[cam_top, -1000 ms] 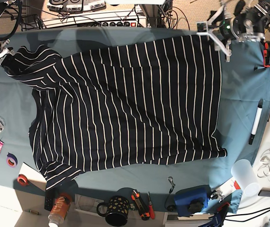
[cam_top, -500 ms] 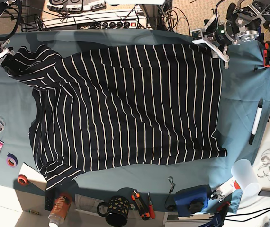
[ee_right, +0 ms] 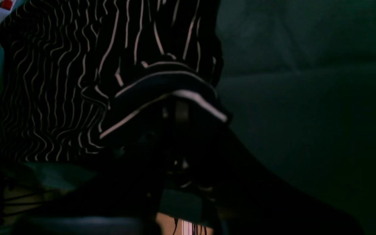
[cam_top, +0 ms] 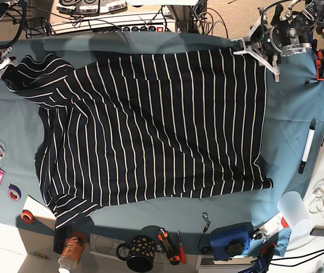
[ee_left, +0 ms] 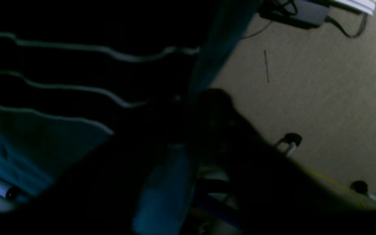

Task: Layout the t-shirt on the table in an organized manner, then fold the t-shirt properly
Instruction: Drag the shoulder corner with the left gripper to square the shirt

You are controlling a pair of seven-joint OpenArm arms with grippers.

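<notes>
Across the table (cam_top: 290, 122) draped in teal cloth, the t-shirt (cam_top: 156, 128) lies spread nearly flat, its hem toward the base view's right and its sleeves toward the left. At the upper left corner the right gripper (ee_right: 175, 112) pinches the edge of the upper sleeve, whose fabric bunches over the closed fingers in the wrist view. At the top right the left gripper (cam_top: 260, 50) sits by the shirt's far hem corner, and whether its fingers grip the cloth I cannot tell from these dark, blurred views.
</notes>
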